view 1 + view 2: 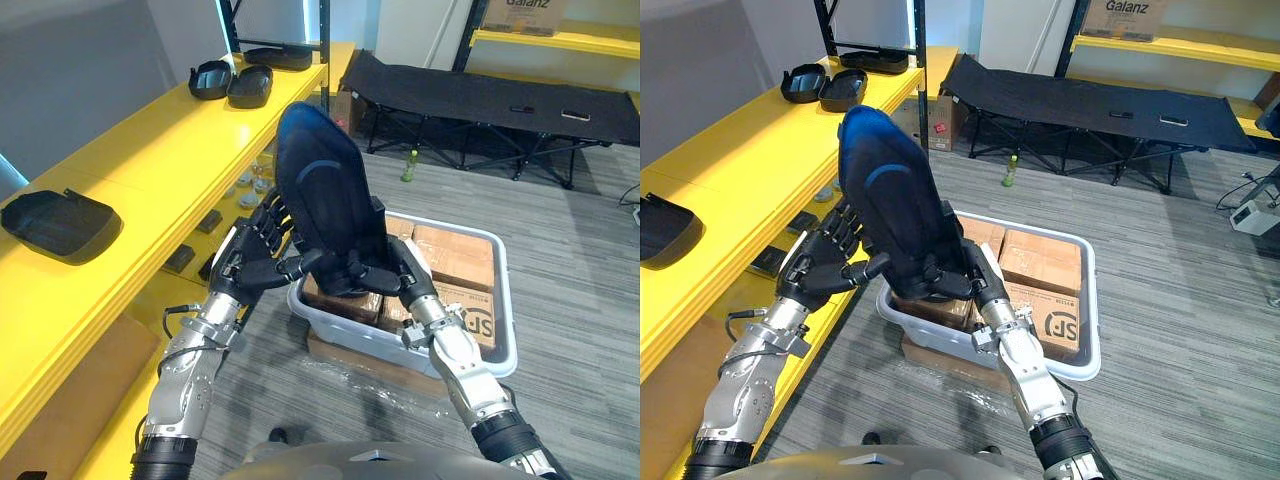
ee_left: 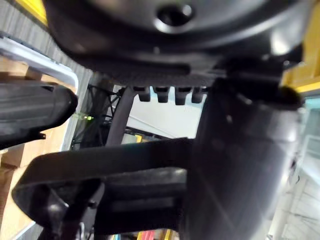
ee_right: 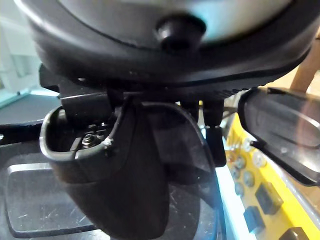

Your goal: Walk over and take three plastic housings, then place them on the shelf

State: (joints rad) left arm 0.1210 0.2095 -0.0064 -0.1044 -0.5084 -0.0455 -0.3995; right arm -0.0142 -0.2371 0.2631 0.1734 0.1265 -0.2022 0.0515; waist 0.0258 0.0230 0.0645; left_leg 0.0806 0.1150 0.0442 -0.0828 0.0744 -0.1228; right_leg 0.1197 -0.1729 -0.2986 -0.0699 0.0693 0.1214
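Observation:
I hold a dark, elongated plastic housing (image 1: 325, 200) upright in my right hand, above the near left corner of a grey bin. My left hand (image 1: 255, 255) is open at its left edge, not yet gripping it. My right hand (image 1: 405, 270) grips the housing's lower end with curled fingers; in the right wrist view the thumb (image 3: 75, 145) hooks over the rim. More dark housings lie on the yellow shelf (image 1: 150, 160): one near me (image 1: 60, 225), two side by side farther along (image 1: 230, 82), and another at the far end (image 1: 278, 57).
The grey bin (image 1: 500, 300) holds cardboard boxes (image 1: 455, 255) and stands on the floor just right of the shelf. Small parts sit on the lower shelf level (image 1: 250, 185). A black folding cot (image 1: 480, 95) and a green bottle (image 1: 409, 165) are farther back.

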